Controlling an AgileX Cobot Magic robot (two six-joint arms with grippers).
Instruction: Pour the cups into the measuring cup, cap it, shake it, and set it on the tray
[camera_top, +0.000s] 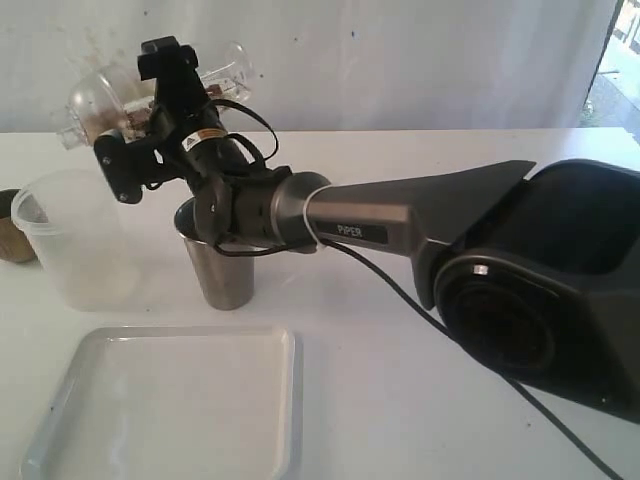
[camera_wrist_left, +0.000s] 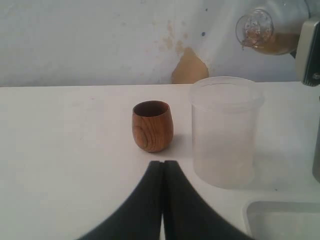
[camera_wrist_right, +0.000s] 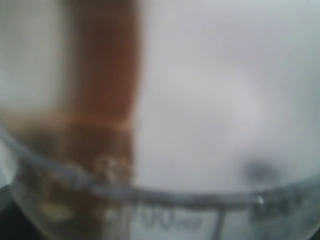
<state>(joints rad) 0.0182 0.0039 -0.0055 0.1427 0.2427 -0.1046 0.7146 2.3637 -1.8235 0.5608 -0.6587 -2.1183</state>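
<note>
My right gripper (camera_top: 150, 112) is shut on the measuring cup (camera_top: 100, 100), holding it on its side in the air at the back left, with its clear dome cap on. Brown liquid shows inside the cup. In the right wrist view the cup (camera_wrist_right: 200, 215) fills the blurred frame, its printed scale close to the camera, and the fingers are hidden. The steel tumbler (camera_top: 222, 270) stands under the right arm. The wooden cup (camera_wrist_left: 152, 125) stands upright just ahead of my left gripper (camera_wrist_left: 163, 163), which is shut on nothing. The white tray (camera_top: 170, 400) lies at the front left.
A frosted, unmarked plastic cup (camera_top: 70, 240) stands left of the tumbler and right beside the wooden cup (camera_top: 12, 240). The right arm's dark base (camera_top: 540, 290) fills the right side of the table. A white wall closes the back.
</note>
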